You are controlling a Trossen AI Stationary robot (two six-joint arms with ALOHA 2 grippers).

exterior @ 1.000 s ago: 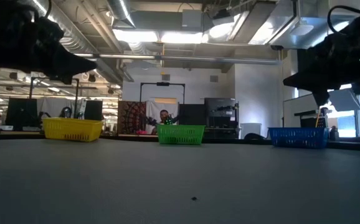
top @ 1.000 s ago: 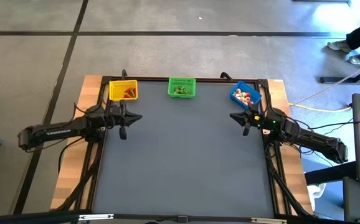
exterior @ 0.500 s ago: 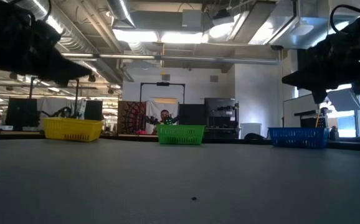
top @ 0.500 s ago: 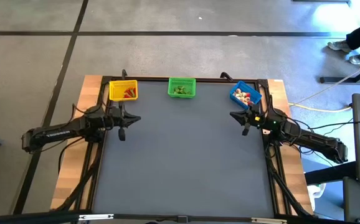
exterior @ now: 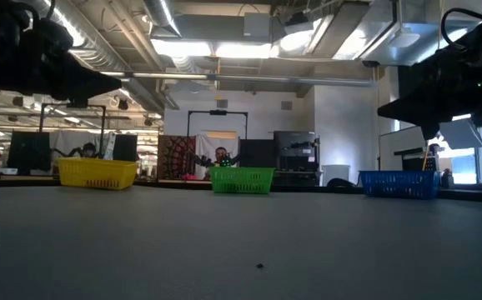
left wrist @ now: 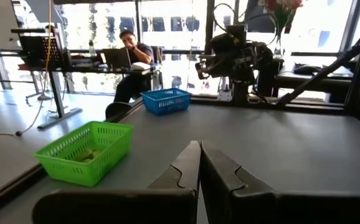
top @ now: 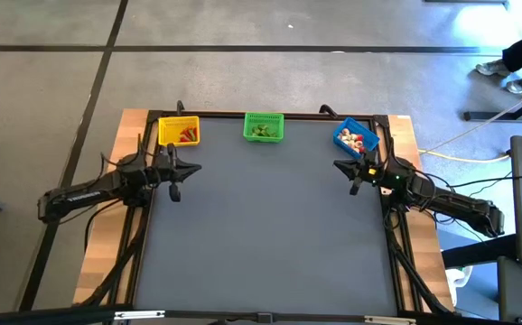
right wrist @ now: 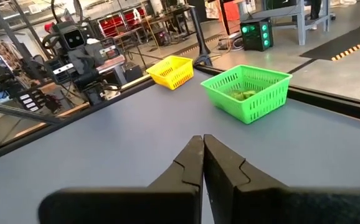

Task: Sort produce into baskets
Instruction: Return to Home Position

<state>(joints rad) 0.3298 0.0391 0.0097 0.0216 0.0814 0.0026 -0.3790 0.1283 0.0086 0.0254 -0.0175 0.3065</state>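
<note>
Grey matting fills the middle of the high view with no loose piece showing on it from above, and all the produce you can see sits in the 3 baskets along the table's top edge. There are red pieces in the yellow basket at upper left and green pieces in the green basket at top centre. Red and pale cream pieces lie in the blue basket at upper right. Over the last second your left arm has barely moved, and the left gripper still sits below the yellow basket and apart from it. In the low view its dark bulk stays in the upper left corner. The right gripper, just below the blue basket, has barely shifted. Both pairs of fingers are pressed together with nothing between them, as each wrist view shows. So little movement with nothing carried suggests the sorting is done and the 2 arms are only heading to rest. A tiny dark speck on the mat in the low view is too small to identify, so give it a look.
</note>
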